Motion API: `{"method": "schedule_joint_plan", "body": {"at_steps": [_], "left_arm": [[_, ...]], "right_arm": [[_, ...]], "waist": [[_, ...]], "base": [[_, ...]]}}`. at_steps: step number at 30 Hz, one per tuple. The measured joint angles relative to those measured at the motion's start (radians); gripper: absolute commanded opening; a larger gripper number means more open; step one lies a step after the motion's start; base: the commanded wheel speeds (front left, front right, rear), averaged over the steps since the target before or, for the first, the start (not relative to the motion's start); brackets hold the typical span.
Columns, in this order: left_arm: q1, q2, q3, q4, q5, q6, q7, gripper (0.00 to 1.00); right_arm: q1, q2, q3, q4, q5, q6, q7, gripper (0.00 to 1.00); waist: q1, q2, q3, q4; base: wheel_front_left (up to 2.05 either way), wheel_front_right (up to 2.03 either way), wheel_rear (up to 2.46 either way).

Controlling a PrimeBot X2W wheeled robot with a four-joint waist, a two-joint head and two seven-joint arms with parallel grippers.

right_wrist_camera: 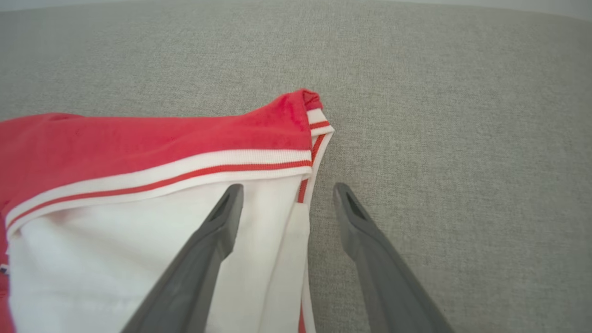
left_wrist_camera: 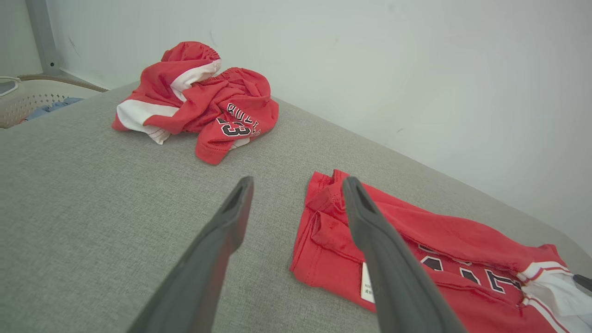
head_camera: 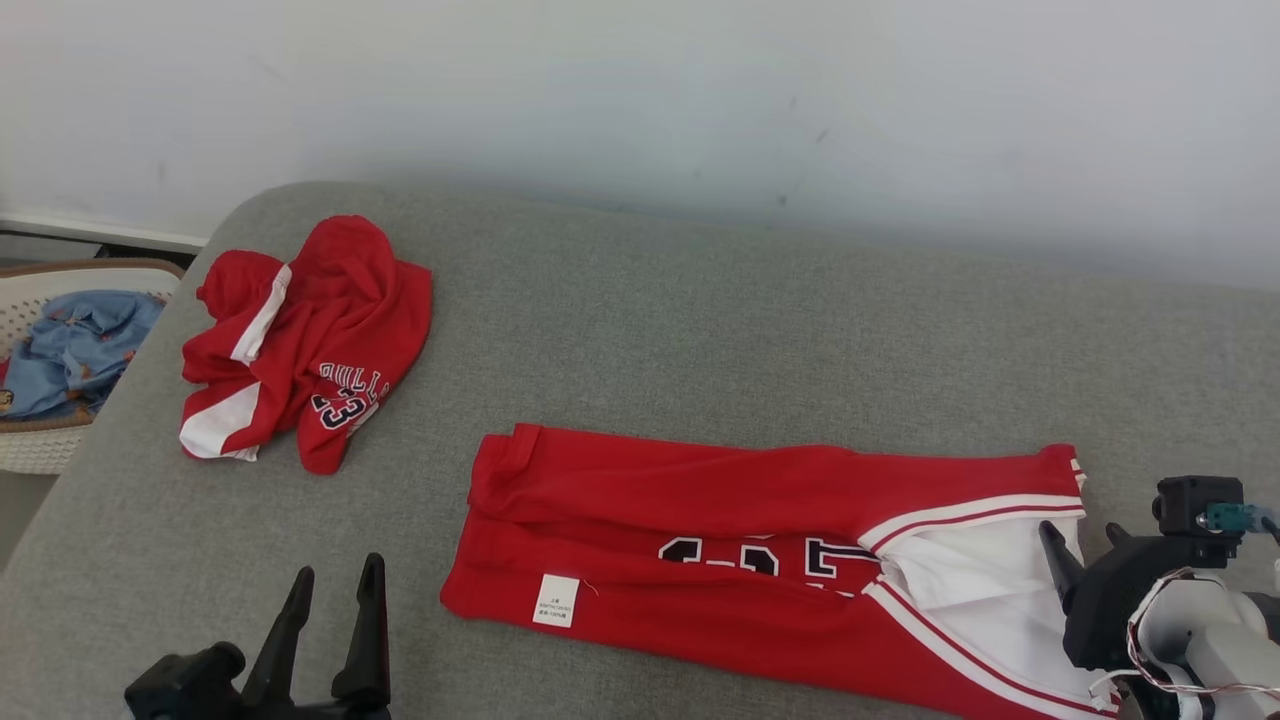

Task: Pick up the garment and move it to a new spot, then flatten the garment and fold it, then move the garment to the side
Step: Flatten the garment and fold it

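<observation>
Grey upholstered surface (head_camera: 700,330): carrying both red garments. Red jersey (head_camera: 700,490), folded lengthwise: lying flat at centre-right, its white-trimmed end sitting beneath the right tool (right_wrist_camera: 286,189), whose fingers are standing spread, one over cloth, one over bare upholstery. Left tool (head_camera: 338,566): standing spread, hovering just left of the jersey's hem, pointing forward.

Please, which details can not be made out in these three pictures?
1. Label text: head view, too small; left wrist view, a finger of the left gripper covers part.
2. Jersey lettering: head view, a fold hides part of it.
3. Basket: head view, cut off by the left edge.
4. Jersey's near right corner: head view, behind the right gripper and past the bottom edge.
</observation>
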State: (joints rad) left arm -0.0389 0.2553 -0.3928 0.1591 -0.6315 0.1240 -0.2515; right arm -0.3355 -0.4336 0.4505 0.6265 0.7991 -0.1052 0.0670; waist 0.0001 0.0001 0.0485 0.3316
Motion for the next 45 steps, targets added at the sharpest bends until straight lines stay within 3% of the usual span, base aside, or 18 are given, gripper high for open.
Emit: {"method": "schedule_joint_plan", "body": {"at_steps": [9,14,15,16,17,18,29,39,45], "left_arm": [[-0.026,-0.004,0.012,0.000,0.007,0.000,0.001,1.00],[-0.027,-0.007,0.019,0.001,0.007,0.000,0.002,1.00],[-0.027,-0.011,0.019,0.002,0.008,0.000,0.002,1.00],[-0.027,-0.014,0.018,0.002,0.008,0.000,0.002,1.00],[-0.026,-0.016,0.019,0.002,0.008,0.000,0.002,1.00],[-0.026,-0.018,0.023,0.002,0.008,0.000,0.002,1.00],[-0.020,-0.025,0.035,0.013,0.016,0.000,0.002,1.00],[-0.008,-0.025,0.045,0.011,0.034,0.000,0.002,1.00],[-0.006,-0.025,0.047,0.012,0.034,0.000,0.002,1.00]], "right_arm": [[-0.053,0.013,0.032,0.081,-0.001,0.001,0.102,1.00],[-0.068,0.020,0.037,0.109,0.002,0.019,0.146,1.00],[-0.069,0.019,0.037,0.114,0.004,0.019,0.155,0.84],[-0.070,0.019,0.040,0.117,0.008,0.023,0.166,0.49],[-0.075,0.019,0.045,0.119,0.009,0.028,0.177,0.29],[-0.082,0.020,0.050,0.121,0.009,0.033,0.189,0.00],[-0.106,0.026,0.054,0.144,0.010,0.059,0.207,0.00],[-0.105,-0.062,0.019,0.183,0.008,0.058,0.158,0.00],[-0.105,-0.046,0.003,0.158,0.014,0.072,0.122,0.00]], "waist": [[0.0000,0.0000,0.033,0.017],[-0.0001,0.0000,0.036,0.006],[0.0000,0.0000,0.036,0.006],[-0.0001,-0.0001,0.036,0.005],[-0.0001,0.0000,0.035,0.004],[-0.0002,0.0000,0.035,0.002],[-0.0002,-0.0001,0.024,-0.021],[-0.0001,0.0000,0.017,-0.057],[-0.0001,0.0000,0.012,-0.086]], "base": [[0.00,0.00,0.00],[0.00,0.00,0.00],[0.00,0.00,0.00],[0.00,0.00,0.00],[0.00,0.00,0.00],[0.00,0.00,0.00],[0.00,0.00,0.00],[0.00,0.00,0.00],[0.00,0.00,0.00]]}}
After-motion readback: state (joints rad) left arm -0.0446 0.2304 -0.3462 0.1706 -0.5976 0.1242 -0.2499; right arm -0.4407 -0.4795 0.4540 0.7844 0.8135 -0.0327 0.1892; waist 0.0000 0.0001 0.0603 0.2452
